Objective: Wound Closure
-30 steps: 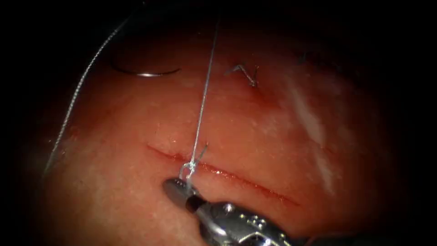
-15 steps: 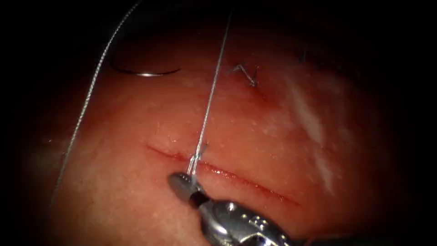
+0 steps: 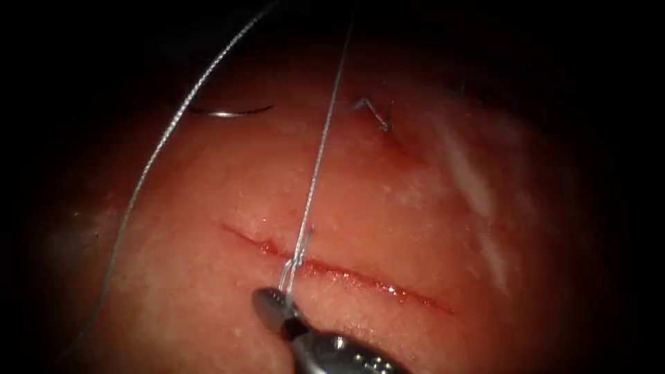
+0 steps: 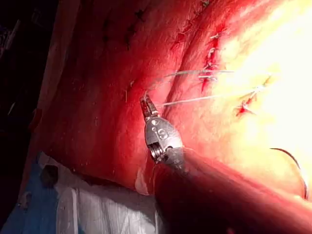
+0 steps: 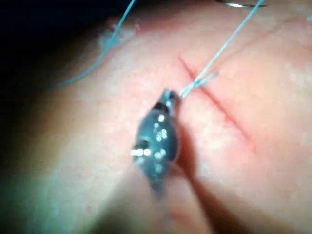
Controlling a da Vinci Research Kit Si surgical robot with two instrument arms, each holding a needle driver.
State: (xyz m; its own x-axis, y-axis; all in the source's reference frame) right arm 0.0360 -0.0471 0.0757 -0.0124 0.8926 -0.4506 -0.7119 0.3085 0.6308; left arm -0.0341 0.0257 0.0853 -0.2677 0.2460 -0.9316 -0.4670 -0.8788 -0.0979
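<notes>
The cut (image 3: 360, 277) runs slanting across the tissue (image 3: 415, 208). My right tool (image 3: 271, 305) comes in from below the cut, jaws shut on the short end of thread at the knot (image 3: 294, 257). From the knot a taut thread (image 3: 322, 138) rises to the far edge. The right wrist view shows the same tool (image 5: 168, 95) gripping the thread (image 5: 219, 48) beside the cut (image 5: 219, 109). My left tool (image 4: 145, 103) is shut on the thread (image 4: 195, 100) away from the cut. The curved needle (image 3: 228, 111) lies free on the tissue at the far left, held by neither tool.
A slack length of thread (image 3: 149, 173) curves down the left side of the tissue. A tied stitch with cut ends (image 3: 377, 114) sits beyond the cut. White and blue cloth (image 4: 97, 209) lies under the tissue's edge.
The small loop at the knot has drawn narrower. My right tool has slid slightly down and away from the cut. The slack thread at the left has swung rightward at its far end.
</notes>
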